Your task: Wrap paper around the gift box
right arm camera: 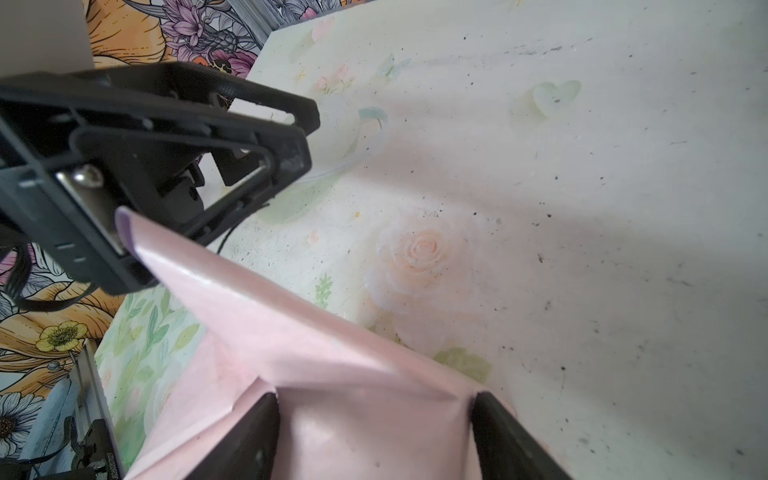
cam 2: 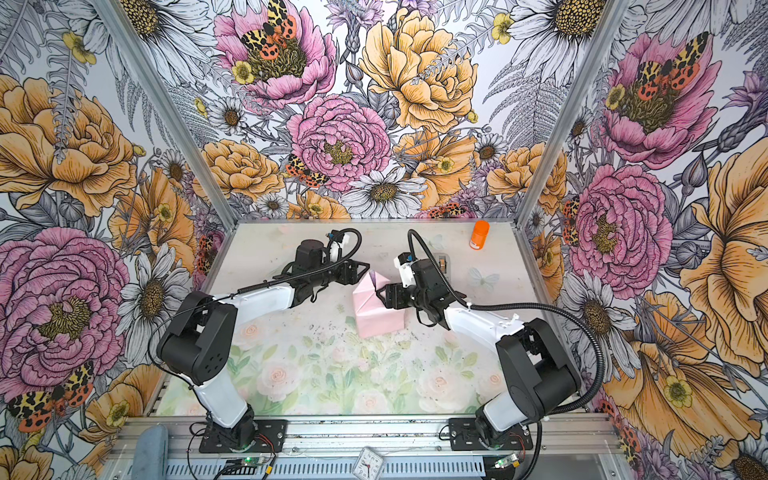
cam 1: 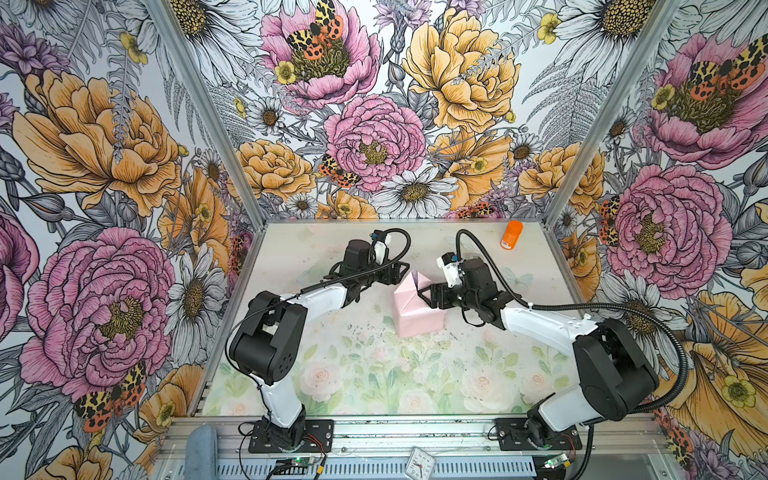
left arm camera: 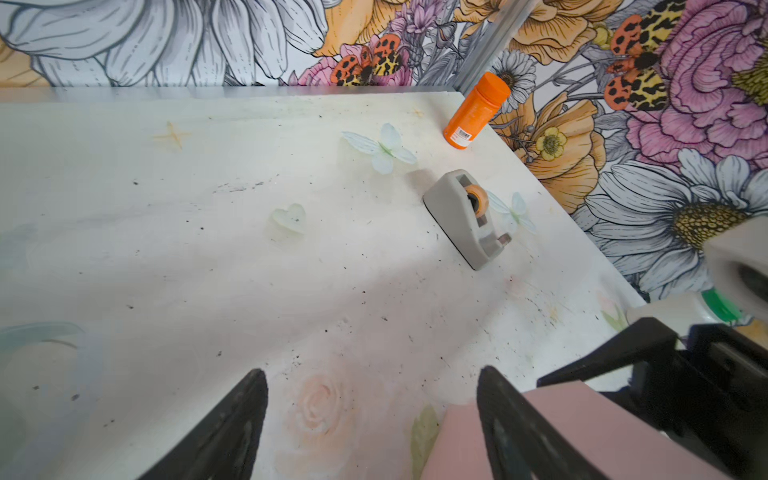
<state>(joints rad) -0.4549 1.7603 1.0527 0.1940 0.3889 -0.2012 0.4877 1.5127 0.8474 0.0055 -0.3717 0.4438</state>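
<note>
MID-TABLE, A PARCEL NEARLY CLOSED: the paper (cam 1: pixel 415 320), pale pink face outward, covers the gift box entirely. You see none of the navy cardboard in any view and can only judge that the box lies beneath the wrap. One pointed flap (cam 1: pixel 417 279) stands up at the parcel's far end with a sliver of lilac inner face showing, and that unfolded end looks like the job in hand.

Your right gripper (right arm camera: pixel 374 397) sits on the parcel's top from the right. Its fingers (right arm camera: pixel 511 440) are spread wide, with pink sheet between them touching both. Whether they squeeze the wrapped box or merely bracket it to keep it steady, the views do not tell you.

Your left gripper (left arm camera: pixel 372 374) hovers just beside the flap, jaws plainly apart with only bare table (left arm camera: pixel 166 249) between them, probably placed to take that flap and press it down.

The grey tape dispenser (left arm camera: pixel 461 216) sits near the table's far right edge, handy for sealing, and the orange bottle (left arm camera: pixel 476 110) stands beyond it in the corner
</note>
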